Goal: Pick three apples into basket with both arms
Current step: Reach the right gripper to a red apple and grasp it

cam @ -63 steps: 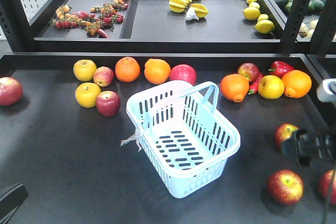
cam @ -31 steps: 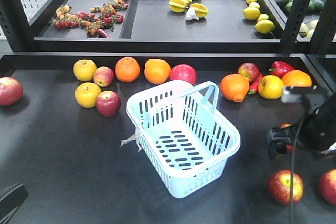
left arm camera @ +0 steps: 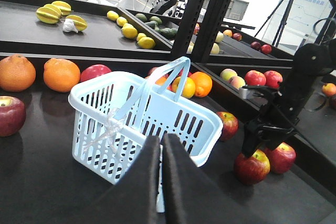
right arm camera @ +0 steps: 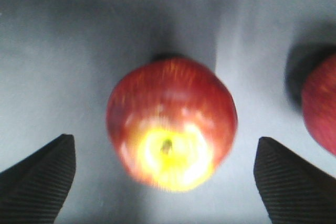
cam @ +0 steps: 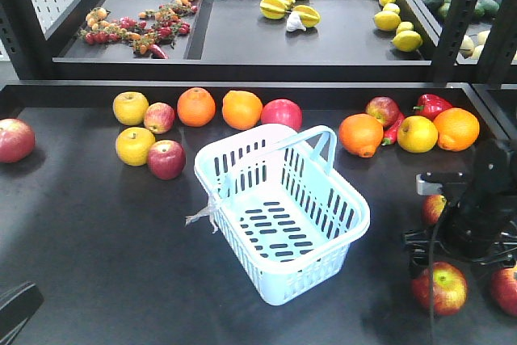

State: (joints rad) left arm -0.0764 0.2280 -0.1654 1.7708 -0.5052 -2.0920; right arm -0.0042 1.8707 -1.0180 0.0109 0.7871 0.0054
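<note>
Apple (cam: 440, 287) sits on the table (cam: 97, 264) right of the basket (cam: 222, 151), just below the right gripper (cam: 452, 258). Left wrist: left gripper (left arm camera: 160, 142) clenched empty, facing the basket. Right wrist: fingers (right arm camera: 37, 179) spread wide, flanking that apple without touching.

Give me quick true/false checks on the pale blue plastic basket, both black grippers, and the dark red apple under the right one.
1. The pale blue slotted plastic basket holds no fruit. True.
2. The right gripper is shut on the round dark red apple. False: its jaws stand open on either side of the apple, not touching it.
3. The left gripper is shut and holds nothing. True.
4. The basket lies tipped on its side. False: it stands upright with its arched handle raised.
</note>
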